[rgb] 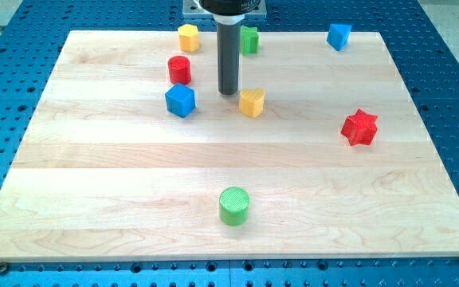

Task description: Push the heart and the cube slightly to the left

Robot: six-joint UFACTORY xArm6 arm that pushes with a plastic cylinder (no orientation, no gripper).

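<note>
my tip (228,92) between blue cube (180,100), yellow heart (252,102), touching neither

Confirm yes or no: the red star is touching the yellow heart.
No. The red star lies alone toward the view's right, well apart from the yellow heart beside my tip.

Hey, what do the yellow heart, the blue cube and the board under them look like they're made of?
Yellow heart and blue cube: probably plastic, going by the flat, saturated colour and matte faces. Board: pale wood, with visible grain and plank seams. My tip stands between the two blocks.
</note>
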